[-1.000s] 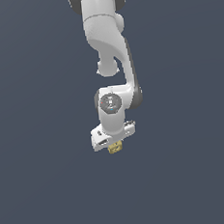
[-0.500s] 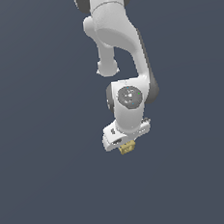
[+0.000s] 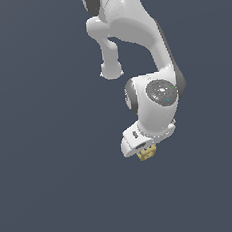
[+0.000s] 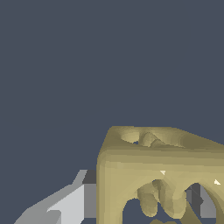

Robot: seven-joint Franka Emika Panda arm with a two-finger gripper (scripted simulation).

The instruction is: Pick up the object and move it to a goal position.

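White Panda arm (image 3: 146, 44) reaches down toward the exterior view's right. White gripper (image 3: 142, 149) closed on the small tan-yellow cube (image 3: 147, 153), which sits at the fingertips. Wrist view: cube (image 4: 157, 175) close up, its faces hollowed, grey finger (image 4: 70, 203) touching its side.

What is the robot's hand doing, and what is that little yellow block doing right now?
Gripper: pointing down, jaws shut on the cube.
Tan-yellow cube: held in the jaws, off any surface, slightly tilted in the exterior view; its faces are hollowed with openings in the wrist view.
Robot arm: bent, reaching down from the top of the exterior view.
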